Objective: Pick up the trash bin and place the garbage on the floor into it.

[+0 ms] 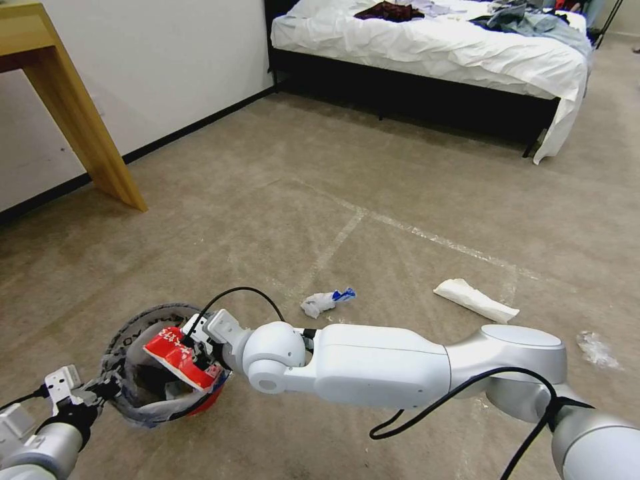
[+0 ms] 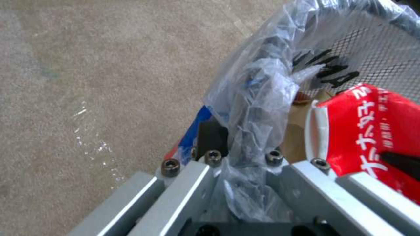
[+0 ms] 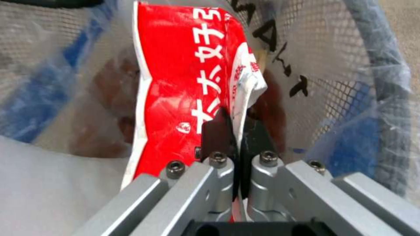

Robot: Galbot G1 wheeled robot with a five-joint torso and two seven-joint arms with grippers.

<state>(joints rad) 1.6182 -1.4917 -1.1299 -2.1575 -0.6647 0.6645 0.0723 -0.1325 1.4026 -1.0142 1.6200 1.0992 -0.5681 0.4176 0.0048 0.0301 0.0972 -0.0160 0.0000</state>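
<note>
While the left tool [image 1: 93, 390] is clamped on the bagged rim of the trash bin [image 1: 143, 400] at about 7 o'clock in the head view, the bin hangs tilted just above the floor [image 1: 373, 180], mouth facing up toward the right arm. Right tool [image 1: 200, 350] sits over the bin mouth, fingers [image 3: 216, 131] pinched shut on the edge of a red wrapper [image 1: 177, 357]; wrapper is half inside the bin liner [image 2: 258, 98], white lettering visible. On the carpet: a crumpled white wad with a blue bit [image 1: 325, 301] near centre, a flat white slipper [image 1: 475, 300] at 3 o'clock of it, and a clear wrap scrap [image 1: 595, 349] at far right, all apart from each other. Bench leg [image 1: 87, 127] at 10 o'clock, bed [image 1: 427, 47] at 12–1 o'clock.
</note>
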